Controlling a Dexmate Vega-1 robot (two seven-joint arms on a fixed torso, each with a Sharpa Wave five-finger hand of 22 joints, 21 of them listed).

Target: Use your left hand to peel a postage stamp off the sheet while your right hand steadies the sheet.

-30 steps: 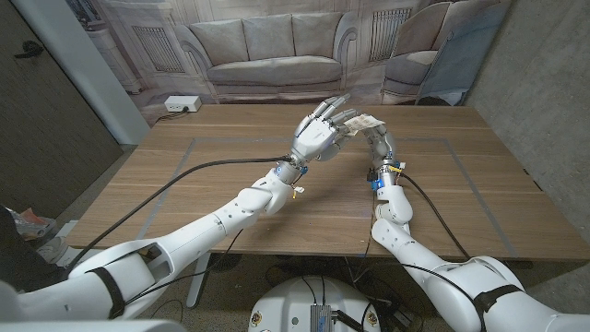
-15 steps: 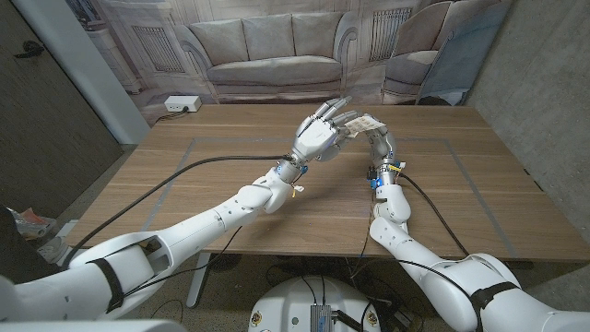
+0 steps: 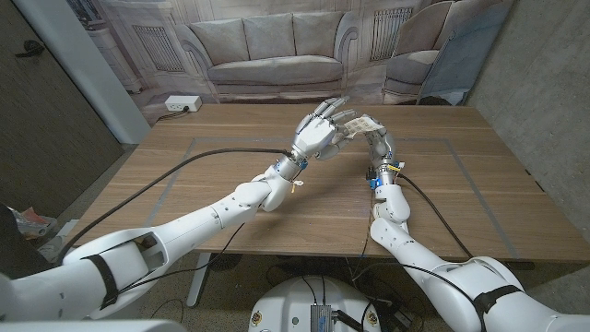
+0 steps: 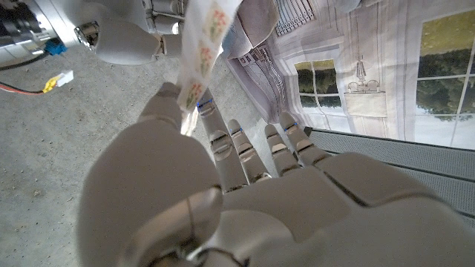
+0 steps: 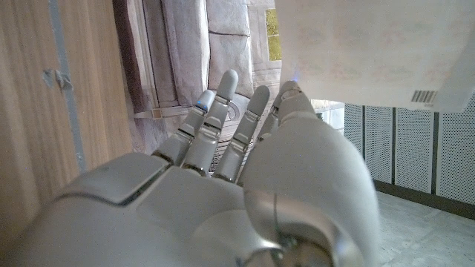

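Stamps run down the sheet (image 4: 202, 55), which is held up off the table (image 3: 230, 175) near its far middle, between the two hands. The right hand (image 3: 380, 146) grasps the sheet from below, so the steadying looks done, while the left hand (image 3: 317, 135) has its thumb against the sheet's edge in the left wrist view with the other fingers (image 4: 249, 152) spread beside it. Whether a stamp is pinched I cannot tell; none looks lifted, so the peel seems left to do.

Bare table (image 3: 230, 198) all around, black cable (image 3: 198, 159) across left side.
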